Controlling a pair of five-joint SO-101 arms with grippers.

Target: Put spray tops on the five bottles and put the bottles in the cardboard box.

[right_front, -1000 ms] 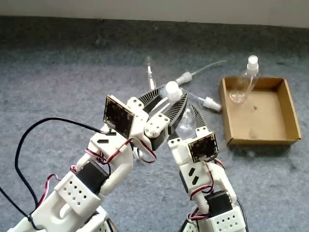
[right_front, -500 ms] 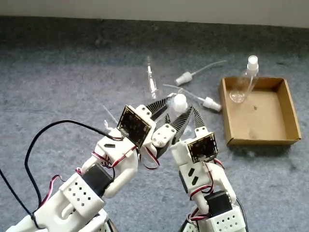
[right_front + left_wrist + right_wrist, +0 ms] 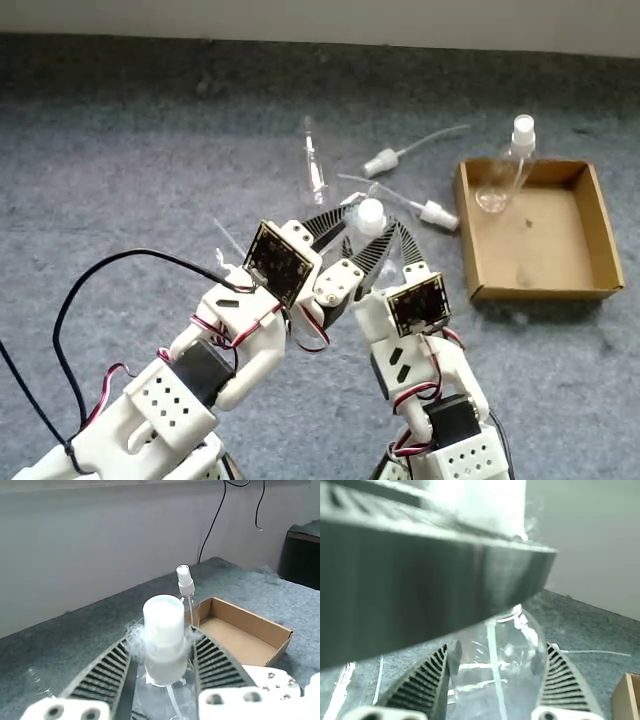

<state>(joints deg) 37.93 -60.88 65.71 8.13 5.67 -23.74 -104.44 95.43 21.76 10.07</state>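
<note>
Left pincer (image 3: 162, 641) is clenched on a spray top (image 3: 162, 617), right over the neck of the bottle (image 3: 495, 675). Right pincer (image 3: 497, 652) grips that bottle by its shoulders, mid-tabletop (image 3: 120, 180), left of the cardboard box (image 3: 590, 215). The dip tube looks to be inside the bottle already. Can't tell if the cap is seated.

Risks:
- Cap goes on cocked if the two arms aren't coaxial. It'd look attached, then pop off when let go.
- Clear plastic is slick, so a push or twist from above may spin or slide the bottle in the right pincer.
- Fingers of both pincers sit almost touching. A small correction could make them clash and jolt the bottle loose.
- Loose tops (image 3: 437, 212) and a bare bottle (image 3: 315, 165) lie just beyond, easy to sweep away.
- Capped bottle (image 3: 508, 165) stands in the box's far-left corner. A careless drop-in could topple it.
</note>
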